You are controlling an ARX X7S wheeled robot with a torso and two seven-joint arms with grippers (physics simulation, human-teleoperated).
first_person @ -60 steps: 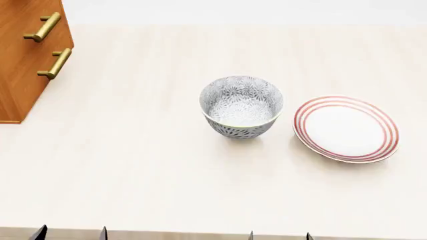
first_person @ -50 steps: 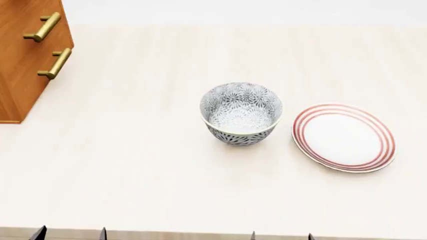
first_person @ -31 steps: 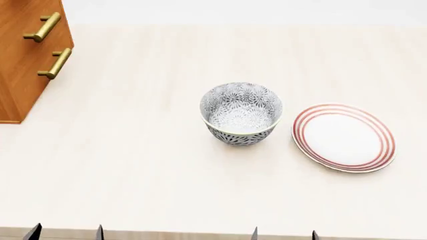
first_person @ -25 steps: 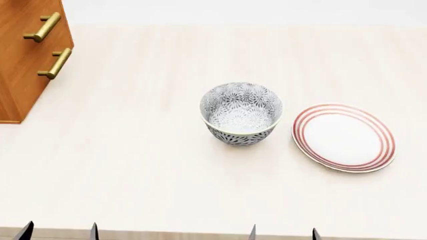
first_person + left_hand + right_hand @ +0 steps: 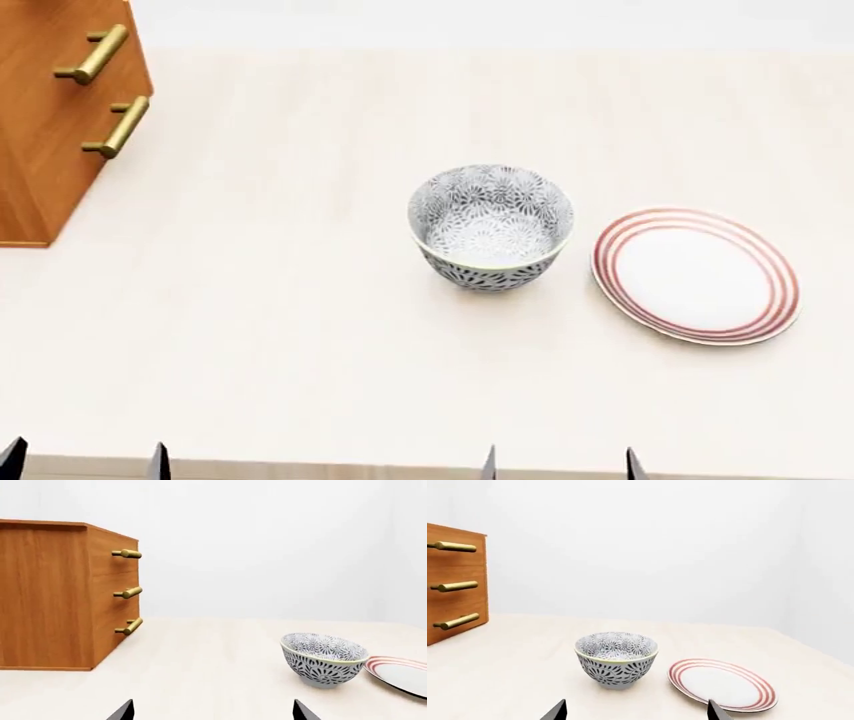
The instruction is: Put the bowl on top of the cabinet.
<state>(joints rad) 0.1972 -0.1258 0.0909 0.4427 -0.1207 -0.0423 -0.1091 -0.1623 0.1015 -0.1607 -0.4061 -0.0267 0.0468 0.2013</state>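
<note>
The bowl [image 5: 491, 226], deep and white with a dense grey-black floral pattern, stands upright on the pale table [image 5: 294, 320] near the middle; it also shows as the bowl [image 5: 323, 659] and the bowl [image 5: 616, 659] in the wrist views. The cabinet [image 5: 54, 110], orange-brown with brass bar handles, stands at the far left, seen as the cabinet [image 5: 53, 595] and the cabinet [image 5: 454, 585] too. My left gripper [image 5: 84, 462] and right gripper [image 5: 561, 465] sit at the table's near edge, both open and empty, only the fingertips showing. Left gripper [image 5: 212, 711], right gripper [image 5: 636, 711].
A flat white plate with red rings [image 5: 695, 275] lies just right of the bowl, also the plate [image 5: 400, 675] and the plate [image 5: 722, 684]. A white wall stands behind the table.
Early on the bowl and plate settled slightly toward me in view. Since then the left gripper's fingertips have slid left along the near edge, and the view shifted slightly.
</note>
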